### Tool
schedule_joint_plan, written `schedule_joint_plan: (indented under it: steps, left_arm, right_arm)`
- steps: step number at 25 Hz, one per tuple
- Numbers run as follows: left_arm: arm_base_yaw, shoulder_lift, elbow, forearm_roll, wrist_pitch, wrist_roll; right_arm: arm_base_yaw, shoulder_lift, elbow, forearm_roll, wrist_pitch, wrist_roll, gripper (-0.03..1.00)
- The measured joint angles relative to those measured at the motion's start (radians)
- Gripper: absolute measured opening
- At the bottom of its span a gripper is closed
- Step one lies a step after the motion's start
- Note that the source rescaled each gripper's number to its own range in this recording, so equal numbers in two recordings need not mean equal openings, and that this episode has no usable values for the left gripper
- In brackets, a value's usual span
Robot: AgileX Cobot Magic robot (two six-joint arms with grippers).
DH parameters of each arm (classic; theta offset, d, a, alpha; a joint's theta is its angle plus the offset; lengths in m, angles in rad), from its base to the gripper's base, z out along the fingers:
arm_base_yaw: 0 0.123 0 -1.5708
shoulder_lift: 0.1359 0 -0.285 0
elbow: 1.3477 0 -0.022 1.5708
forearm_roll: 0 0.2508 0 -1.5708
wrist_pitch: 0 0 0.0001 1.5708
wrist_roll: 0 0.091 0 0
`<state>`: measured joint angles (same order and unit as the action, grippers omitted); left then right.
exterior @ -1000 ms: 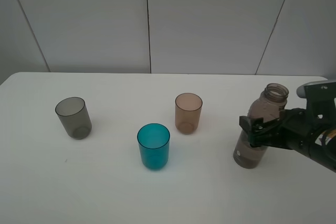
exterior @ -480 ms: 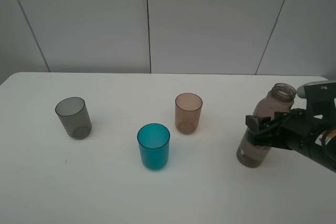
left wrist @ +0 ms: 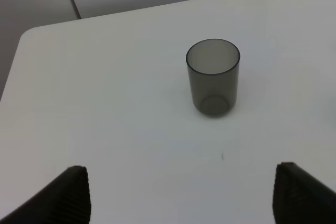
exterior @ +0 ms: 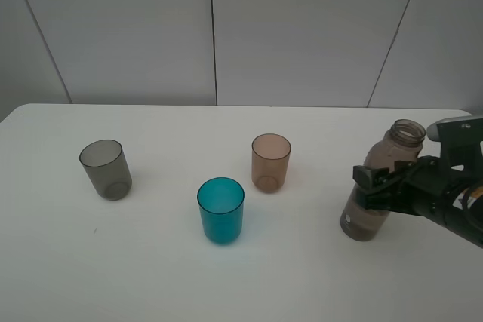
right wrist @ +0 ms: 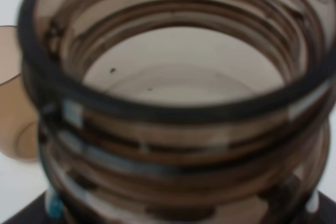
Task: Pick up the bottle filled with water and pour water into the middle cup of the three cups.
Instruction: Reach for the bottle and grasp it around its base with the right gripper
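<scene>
Item: the bottle (exterior: 394, 150), uncapped, leaning slightly, base apparently resting on the table (exterior: 302, 277), at about 3 o'clock from the middle cup (exterior: 221, 213); my right gripper (exterior: 375, 188) is clamped around its mid-body. Step in hand: the pick-up, grip made, lift not yet begun. Next, as I judge it: raise it clear, carry it toward 9 o'clock without clipping the brownish-pink cup (exterior: 271, 162), then tip the neck over the teal rim.

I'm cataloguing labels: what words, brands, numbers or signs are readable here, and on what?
No readable text anywhere.
The bottle has a small pale spot near its base, too small to read.
The grey cup, teal cup, brownish-pink cup and table show no print.
</scene>
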<state>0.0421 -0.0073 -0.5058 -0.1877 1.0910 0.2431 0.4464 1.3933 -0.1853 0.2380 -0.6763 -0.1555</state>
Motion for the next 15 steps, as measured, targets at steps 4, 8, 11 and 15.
schedule_joint_plan:
  steps: [4, 8, 11, 15]
  left_arm:
    - [0.000, 0.000, 0.000, 0.000, 0.000, 0.000]
    - [0.000, 0.000, 0.000, 0.000, 0.000, 0.000]
    - [0.000, 0.000, 0.000, 0.000, 0.000, 0.000]
    - [0.000, 0.000, 0.000, 0.000, 0.000, 0.000]
  right_arm:
    - [0.000, 0.000, 0.000, 0.000, 0.000, -0.001, 0.01]
    - [0.000, 0.000, 0.000, -0.004, 0.000, -0.004, 0.01]
    - [0.000, 0.000, -0.003, -0.012, 0.005, -0.004, 0.01]
    - [0.000, 0.001, -0.041, -0.034, 0.066, -0.005, 0.01]
